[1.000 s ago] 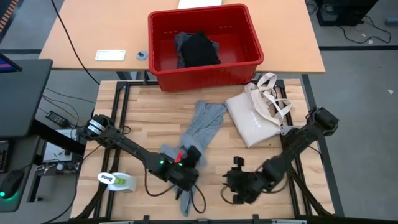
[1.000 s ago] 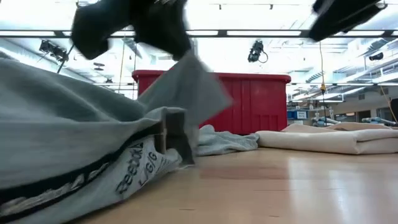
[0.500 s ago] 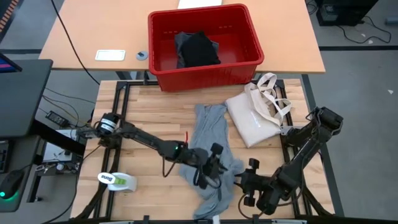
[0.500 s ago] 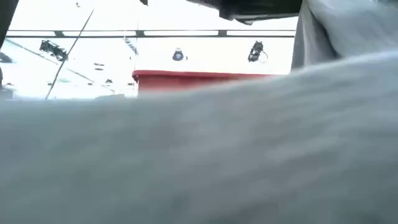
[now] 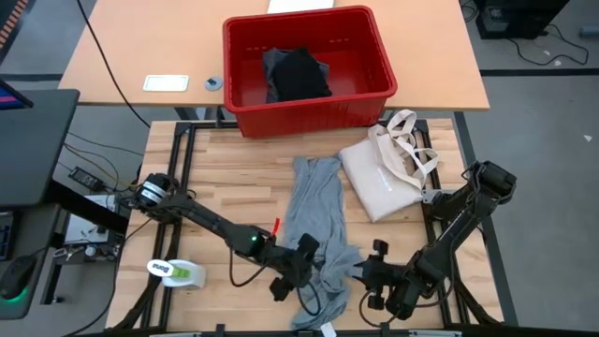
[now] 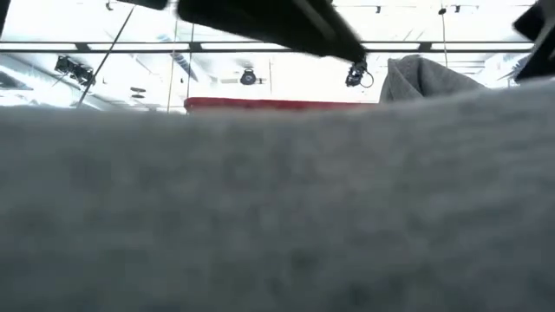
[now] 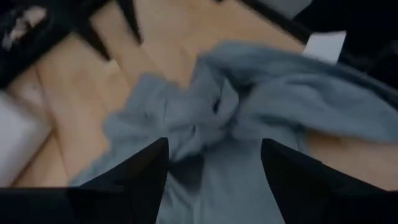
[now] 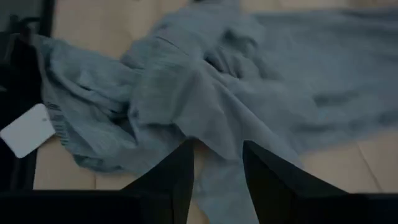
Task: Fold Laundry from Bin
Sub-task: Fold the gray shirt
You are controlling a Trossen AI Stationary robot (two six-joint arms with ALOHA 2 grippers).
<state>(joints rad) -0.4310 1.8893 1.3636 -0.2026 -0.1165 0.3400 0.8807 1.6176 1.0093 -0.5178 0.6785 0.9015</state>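
High view: grey tee point(image 5: 316, 220) out but rumpled, unfolded; black garment point(image 5: 299, 73) left in bin point(image 5: 245, 56); L gripper point(image 5: 298, 265) released, R gripper point(image 5: 367, 274) jaws parted, empty.

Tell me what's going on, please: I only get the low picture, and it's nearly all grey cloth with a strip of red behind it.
Observer: The grey cloth is a light grey T-shirt, lying rumpled on the wooden table right against that camera.
Operator: And the red strip?
Observer: That is the red bin at the table's far side, with a black garment inside.
Operator: Is anything gripping the shirt?
Observer: The left gripper is at the shirt's near edge with its fingers apart and cloth lying between them.
Operator: And the other arm?
Observer: The right gripper is at the shirt's opposite edge.
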